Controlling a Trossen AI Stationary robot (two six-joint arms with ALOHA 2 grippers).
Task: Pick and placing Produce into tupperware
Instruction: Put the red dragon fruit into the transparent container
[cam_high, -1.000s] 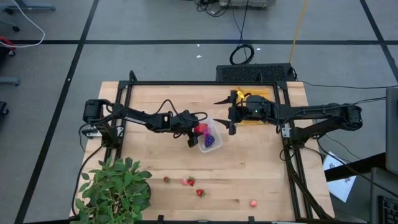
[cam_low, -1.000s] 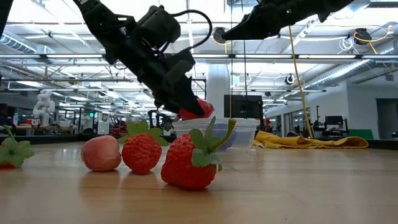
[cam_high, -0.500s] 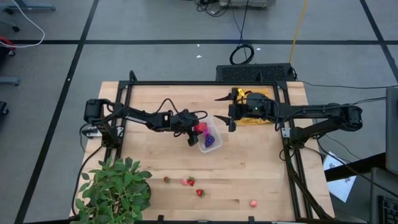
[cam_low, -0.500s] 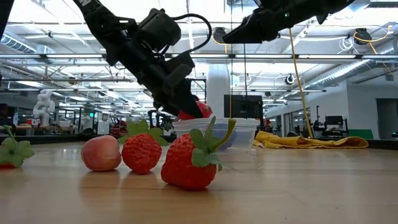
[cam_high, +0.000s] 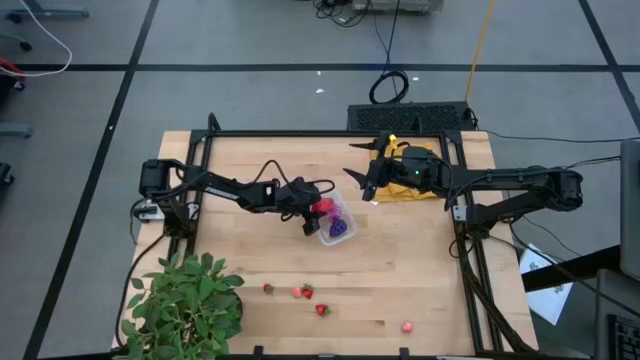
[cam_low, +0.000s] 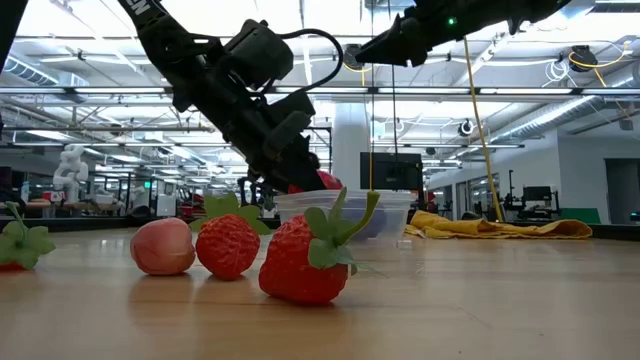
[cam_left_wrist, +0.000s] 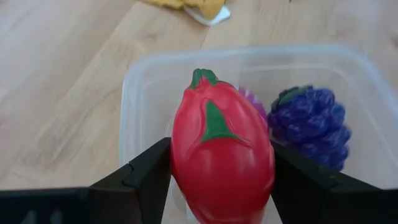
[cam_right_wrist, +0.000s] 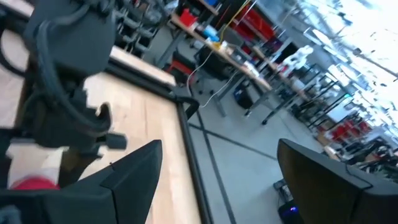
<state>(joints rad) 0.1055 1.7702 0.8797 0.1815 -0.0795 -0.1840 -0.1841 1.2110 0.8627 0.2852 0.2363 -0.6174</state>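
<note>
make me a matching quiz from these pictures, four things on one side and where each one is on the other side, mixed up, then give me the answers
Things:
1. red fruit
2. grape bunch
3. potted plant
4. yellow cloth

Places:
A. lying inside the clear container
B. on the table's near left corner in the high view
C. held in the left gripper over the container
D. on the far side of the table, under the right gripper

Pairs: 1-C, 2-A, 3-B, 4-D
</note>
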